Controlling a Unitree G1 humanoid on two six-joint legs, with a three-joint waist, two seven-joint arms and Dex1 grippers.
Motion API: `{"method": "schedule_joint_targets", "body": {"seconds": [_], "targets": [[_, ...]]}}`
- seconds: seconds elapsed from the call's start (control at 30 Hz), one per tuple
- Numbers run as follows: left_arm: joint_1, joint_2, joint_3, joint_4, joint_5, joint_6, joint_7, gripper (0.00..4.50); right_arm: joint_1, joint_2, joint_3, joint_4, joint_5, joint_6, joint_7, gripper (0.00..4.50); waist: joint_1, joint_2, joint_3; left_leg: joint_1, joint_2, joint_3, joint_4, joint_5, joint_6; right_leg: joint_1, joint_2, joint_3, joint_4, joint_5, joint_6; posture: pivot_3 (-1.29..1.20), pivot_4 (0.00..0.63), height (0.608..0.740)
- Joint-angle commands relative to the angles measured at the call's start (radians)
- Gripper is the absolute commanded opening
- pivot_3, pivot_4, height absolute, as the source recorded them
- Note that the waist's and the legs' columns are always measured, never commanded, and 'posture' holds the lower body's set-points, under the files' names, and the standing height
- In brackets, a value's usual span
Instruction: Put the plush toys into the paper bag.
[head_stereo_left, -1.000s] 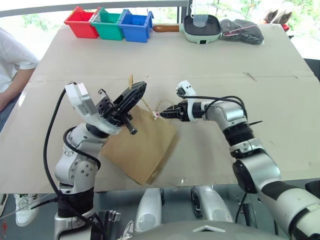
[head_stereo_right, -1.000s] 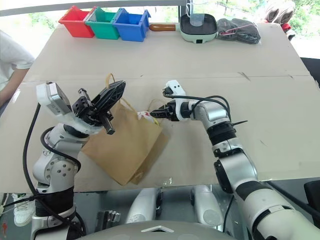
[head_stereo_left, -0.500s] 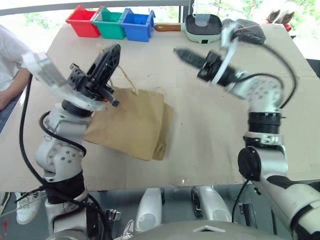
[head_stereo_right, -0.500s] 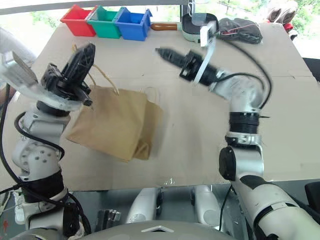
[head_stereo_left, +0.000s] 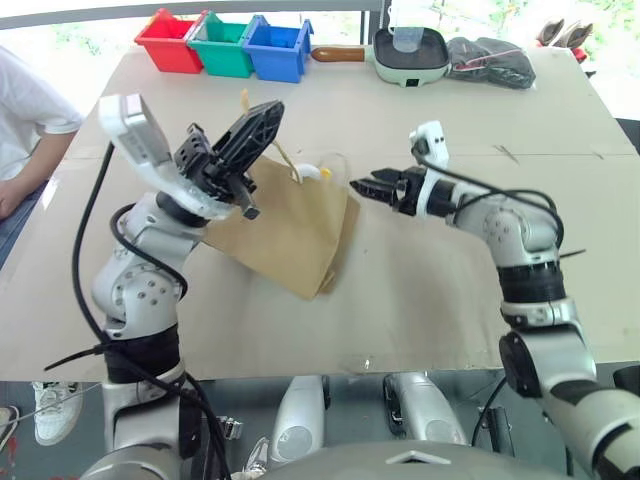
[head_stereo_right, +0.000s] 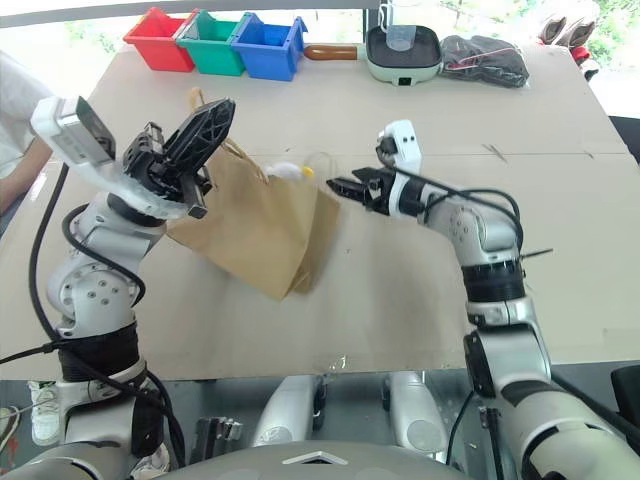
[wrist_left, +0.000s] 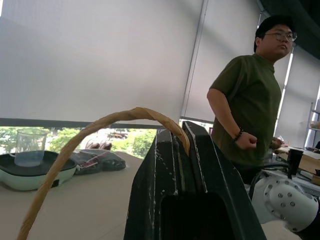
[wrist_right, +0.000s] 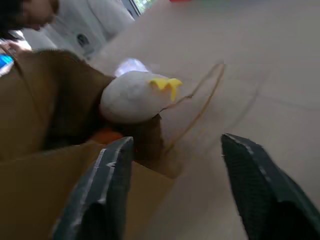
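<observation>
The right gripper (wrist_right: 172, 187) has its two dark fingers (wrist_right: 102, 195) spread wide apart. Between and beyond them, a white plush toy (wrist_right: 131, 96) with yellow trim sits at the mouth of the brown paper bag (wrist_right: 40, 120). A thin loop handle (wrist_right: 202, 102) lies on the table (wrist_right: 270, 65) beside it.

Matt brown kraft paper bag (head_stereo_left: 290, 235) with a twisted paper handle (wrist_left: 100, 131). At its mouth, a soft white plush toy (wrist_right: 132, 96). Beneath it, a dull cardboard-covered table (head_stereo_left: 420, 290).
</observation>
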Motion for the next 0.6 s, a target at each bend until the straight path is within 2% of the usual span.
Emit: {"method": "schedule_joint_targets", "body": {"seconds": [0.03,0.23,0.43,0.53,0.6], "targets": [[-0.067,-0.028,-0.037,0.041,0.041,-0.036,-0.032,0.00,0.051,0.009,0.015,-0.198,0.054,-0.019,0.032,3.04,-0.001,0.000,0.000,0.000,0.000,0.000,0.000,0.000,0.000,0.000,0.000,0.000,0.000,0.000,0.000,0.00,0.150,0.740],[-0.159,-0.075,-0.076,0.167,0.084,-0.062,-0.114,0.00,0.152,-0.010,0.037,-0.392,0.097,0.019,0.019,3.04,-0.006,0.000,0.000,0.001,0.000,0.000,0.001,0.000,0.000,0.000,0.000,0.000,0.001,0.000,0.000,0.00,0.150,0.740],[-0.267,-0.116,-0.087,0.278,0.089,-0.073,-0.209,0.00,0.175,-0.025,-0.034,-0.493,0.170,0.057,-0.039,3.04,-0.005,0.000,0.000,0.001,0.000,0.000,0.001,0.000,0.000,0.000,0.000,0.000,0.001,0.000,0.000,0.00,0.150,0.740],[-0.333,-0.124,-0.103,0.350,0.117,-0.081,-0.257,0.00,0.178,-0.016,-0.006,-0.538,0.188,0.079,-0.066,3.04,-0.006,0.000,0.000,0.001,0.000,0.000,0.001,0.000,0.000,0.000,0.000,0.000,0.001,0.000,0.000,0.00,0.150,0.740],[-0.368,-0.121,-0.107,0.389,0.140,-0.091,-0.284,0.00,0.175,0.000,0.059,-0.521,0.144,0.057,-0.083,3.04,-0.007,0.000,0.000,0.001,0.000,-0.001,0.000,0.000,0.000,0.000,0.001,0.000,0.001,0.000,0.000,0.00,0.150,0.740]]}}
